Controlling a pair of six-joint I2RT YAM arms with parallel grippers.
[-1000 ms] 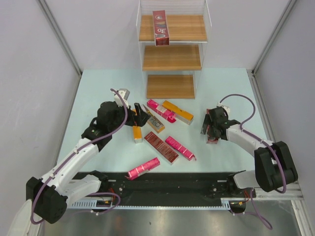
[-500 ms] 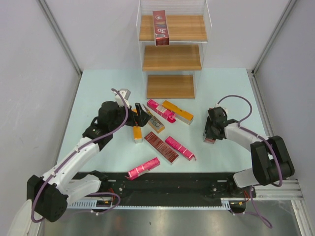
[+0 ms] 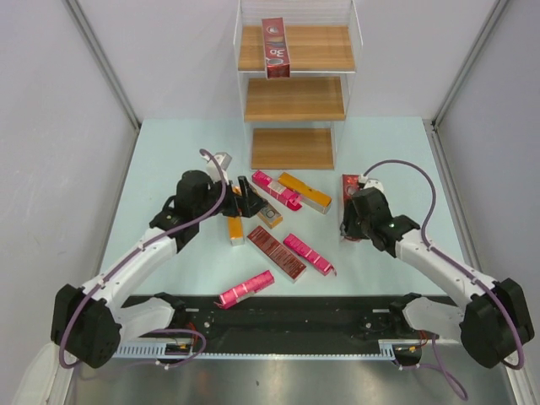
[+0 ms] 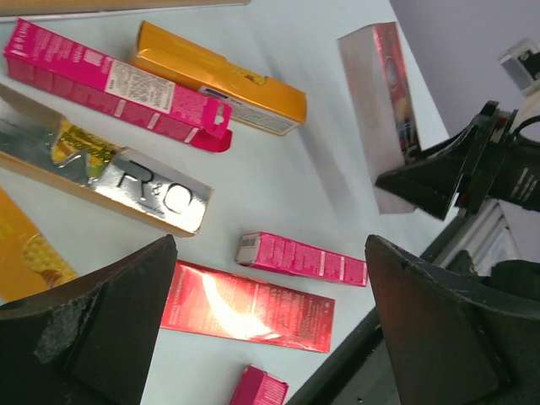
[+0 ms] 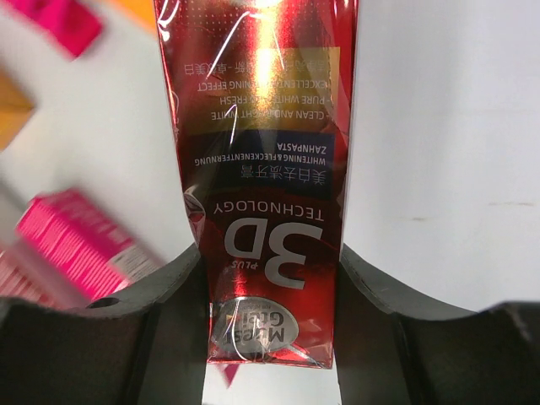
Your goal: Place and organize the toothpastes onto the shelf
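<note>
Moved: right hand is gripping the red carton, carrying it nearer the shelf.
Left hand: hanging wide open, holding nothing, above loose cartons.

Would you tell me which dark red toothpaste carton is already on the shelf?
The carton on the top tier of the shelf; the other two are off it.

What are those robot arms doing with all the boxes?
They are putting toothpaste cartons on the shelf. The right gripper is shut on a red carton, gripping it near one end. The left gripper is open above the loose cartons lying on the table. A second carton stands on the shelf's top board.
</note>
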